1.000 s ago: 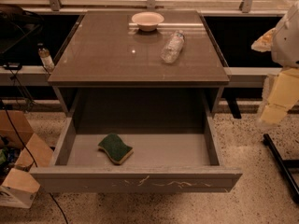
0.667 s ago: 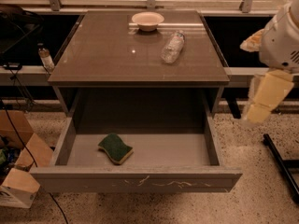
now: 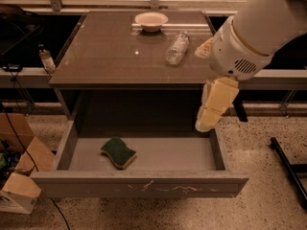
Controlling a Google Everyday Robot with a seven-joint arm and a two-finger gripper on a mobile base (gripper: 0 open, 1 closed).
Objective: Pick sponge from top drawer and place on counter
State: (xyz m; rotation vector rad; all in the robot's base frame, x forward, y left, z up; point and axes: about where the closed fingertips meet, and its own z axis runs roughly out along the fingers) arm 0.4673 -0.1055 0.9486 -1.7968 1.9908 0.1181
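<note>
The sponge [image 3: 118, 152], dark green on top with a yellow layer below, lies flat on the grey floor of the open top drawer [image 3: 139, 184], left of its middle. The glossy brown-grey counter [image 3: 115, 51] spans the cabinet above the drawer. My gripper [image 3: 205, 123] hangs from the white arm at the right, pointing down. Its cream tip is over the drawer's right rear corner, well to the right of the sponge and above it. It holds nothing that I can see.
A clear plastic bottle [image 3: 177, 47] lies on the counter's right half and a white bowl [image 3: 151, 20] stands at its back. A cardboard box [image 3: 21, 176] sits on the floor to the left. A black stand leg [image 3: 288, 166] crosses the floor at right.
The arm has swung in from the right edge toward the cabinet and the gripper now hangs over the drawer's right side. The sponge has not moved.
</note>
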